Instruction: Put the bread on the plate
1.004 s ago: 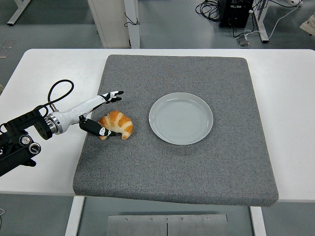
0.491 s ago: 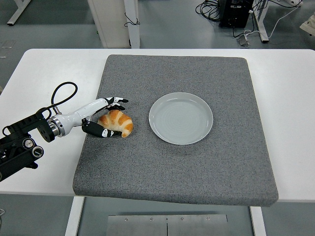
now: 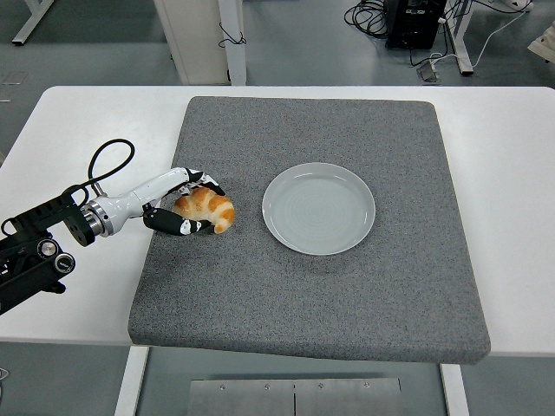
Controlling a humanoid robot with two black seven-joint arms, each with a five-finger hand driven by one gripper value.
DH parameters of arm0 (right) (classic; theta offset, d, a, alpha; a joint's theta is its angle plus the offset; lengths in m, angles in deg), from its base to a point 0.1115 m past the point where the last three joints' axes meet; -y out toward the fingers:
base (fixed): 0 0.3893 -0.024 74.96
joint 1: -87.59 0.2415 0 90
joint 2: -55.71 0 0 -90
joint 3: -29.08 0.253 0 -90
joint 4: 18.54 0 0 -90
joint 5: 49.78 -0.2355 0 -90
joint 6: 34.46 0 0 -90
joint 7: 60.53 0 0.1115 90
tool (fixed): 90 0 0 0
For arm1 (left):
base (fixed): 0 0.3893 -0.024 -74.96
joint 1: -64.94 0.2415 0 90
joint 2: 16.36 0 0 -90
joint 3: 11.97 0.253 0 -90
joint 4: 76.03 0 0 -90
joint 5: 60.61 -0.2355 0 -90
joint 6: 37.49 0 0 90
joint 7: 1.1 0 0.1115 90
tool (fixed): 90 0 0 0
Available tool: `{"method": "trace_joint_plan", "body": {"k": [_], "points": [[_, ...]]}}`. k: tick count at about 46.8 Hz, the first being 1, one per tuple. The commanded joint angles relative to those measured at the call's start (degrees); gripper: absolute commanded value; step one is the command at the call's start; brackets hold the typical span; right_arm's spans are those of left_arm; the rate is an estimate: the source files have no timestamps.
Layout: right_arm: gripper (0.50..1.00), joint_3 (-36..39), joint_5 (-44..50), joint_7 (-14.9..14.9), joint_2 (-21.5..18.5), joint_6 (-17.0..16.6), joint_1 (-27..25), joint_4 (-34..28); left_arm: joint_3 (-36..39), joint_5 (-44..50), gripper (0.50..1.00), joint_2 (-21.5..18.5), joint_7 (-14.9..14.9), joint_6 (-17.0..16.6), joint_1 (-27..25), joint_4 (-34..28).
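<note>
On the mat's left side, bread: the bread (image 3: 205, 210) lies on the grey mat (image 3: 347, 295), well left of the plate (image 3: 319, 208) and not yet lifted that I can see.
Change: a second ago my left hand (image 3: 186, 204) was spread, fingers pointing out past the bread's far side and thumb low on the near side; now the fingers have curled down over the top and the thumb has come in underneath.
Hand: I have it clenched around the bread, fingers above, thumb below.
Meaning: I judge the grasp made; the lift and the carry to the right are what is left.
Plate: pale, bare, near the mat's middle, nothing between it and the bread.
Risk: the bread is soft and curved, so I think a loose pinch could let it roll out as I raise it.
Other arm: not in view.
Worktop: white worktop (image 3: 61, 130) under the mat, showing on both sides.
Room: grey floor beyond, a pale cabinet (image 3: 198, 35) at the top, cables (image 3: 381, 17) and a dark box at the upper right.
</note>
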Motion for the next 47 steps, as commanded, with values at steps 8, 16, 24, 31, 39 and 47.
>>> {"method": "trace_joint_plan", "body": {"k": [8,16,24,31,39,47], "points": [[1.000,0.00,0.00,0.00,0.00,0.01,-0.01,-0.01,-0.12,0.01,0.500,-2.02,-0.98,0.09,-1.60,-0.12],[1.000,0.00,0.00,0.00,0.00,0.01,-0.01,-0.01,-0.20,0.18,0.500,-3.60,-0.89,0.26,-4.24,-0.12],[1.000,-0.09,0.00,0.00,0.00,0.01,-0.01,-0.01,0.06,2.11,0.500,-5.27,-0.72,0.96,-8.80,-0.12],[1.000,0.00,0.00,0.00,0.00,0.01,0.07,-0.01,0.06,3.70,0.500,-6.33,-0.37,2.98,-12.15,-0.12],[1.000,0.00,0.00,0.00,0.00,0.01,-0.01,-0.01,0.06,4.84,0.500,-7.56,-0.10,4.74,-15.57,-0.12],[1.000,0.00,0.00,0.00,0.00,0.01,-0.01,0.08,0.06,5.28,0.500,-8.88,-0.10,6.41,-18.56,-0.12]]}}
